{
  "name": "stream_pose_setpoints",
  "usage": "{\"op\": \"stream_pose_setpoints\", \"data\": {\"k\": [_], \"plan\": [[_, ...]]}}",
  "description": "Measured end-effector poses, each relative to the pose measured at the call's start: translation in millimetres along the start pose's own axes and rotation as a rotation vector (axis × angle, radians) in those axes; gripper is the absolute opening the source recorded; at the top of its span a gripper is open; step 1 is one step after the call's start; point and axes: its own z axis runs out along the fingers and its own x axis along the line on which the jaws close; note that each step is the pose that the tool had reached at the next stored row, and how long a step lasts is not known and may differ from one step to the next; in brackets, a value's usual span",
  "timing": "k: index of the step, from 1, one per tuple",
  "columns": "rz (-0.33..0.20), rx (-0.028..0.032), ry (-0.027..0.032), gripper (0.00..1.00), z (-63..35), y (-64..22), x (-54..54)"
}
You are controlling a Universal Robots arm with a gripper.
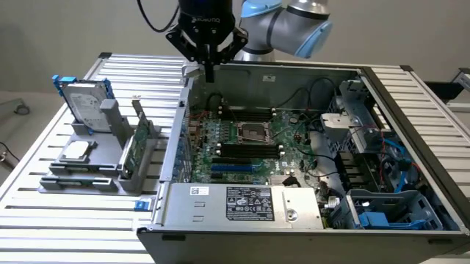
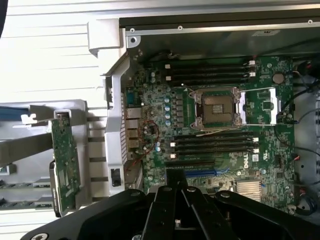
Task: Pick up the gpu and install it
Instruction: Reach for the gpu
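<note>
**Claw clenched and empty above the open computer case**

Your claw point(image 1: 209, 74) hangs over the case point(image 1: 264, 74) at its far corner (on the exterior view's left), fingers pressed together, gripping nothing. The gpu point(image 1: 138, 140) stands on edge in the grey rack point(image 1: 74, 184) left of the case, well apart from the claw. The motherboard point(image 2: 155, 115) reads "Dell"; the power supply label point(image 1: 250, 202) is too small to read.

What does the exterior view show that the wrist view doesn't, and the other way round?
Exterior view: the hard drive in its blue frame, the small silver chip, the labelled power supply and the arm. Wrist view: a coin battery on the motherboard. Both: the gpu standing in the grey holder, the open processor socket, and the shut, empty pincer above the case.
</note>
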Motion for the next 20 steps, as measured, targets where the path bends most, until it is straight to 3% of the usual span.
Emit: {"op": "stream_pose_setpoints", "data": {"k": [11,20], "plan": [[0.0,0.0013,-0.0001,0.11,6.5,-3.9,50.0],[0.0,0.0073,-0.0003,0.11,15.6,-7.2,90.8]]}}
